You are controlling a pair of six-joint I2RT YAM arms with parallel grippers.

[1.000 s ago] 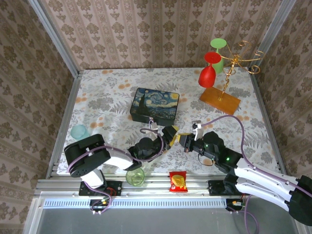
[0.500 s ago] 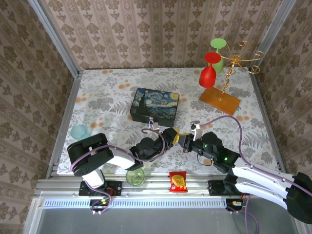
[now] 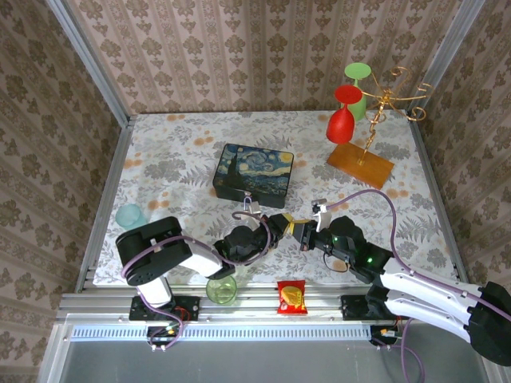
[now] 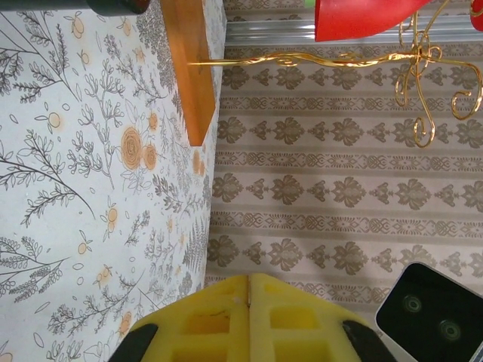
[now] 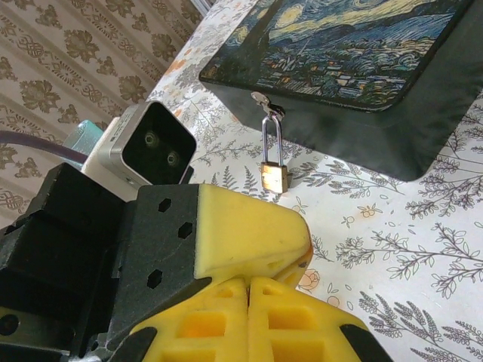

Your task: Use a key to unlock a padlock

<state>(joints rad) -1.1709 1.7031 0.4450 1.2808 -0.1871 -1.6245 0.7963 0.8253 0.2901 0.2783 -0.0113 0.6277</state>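
Closing from wide to fully pinched, the left gripper (image 4: 249, 282) is meeting the pinched-shut right gripper (image 5: 247, 284) at the fingertips, perhaps for a key handover, while the padlock (image 5: 273, 176) is hanging locked on the painted box (image 5: 355, 45).

Before me, a starry-night box (image 3: 254, 172) sits mid-tabletop. Toward the far right corner I see a wooden base (image 3: 360, 164) with a gold rack (image 3: 383, 104), a red glass (image 3: 341, 120) and a green glass (image 3: 357, 88) hanging from it. A teal cup (image 3: 129, 215) stands by the left edge, and a green cup (image 3: 221, 290) and a red snack packet (image 3: 291, 296) are at the near edge.
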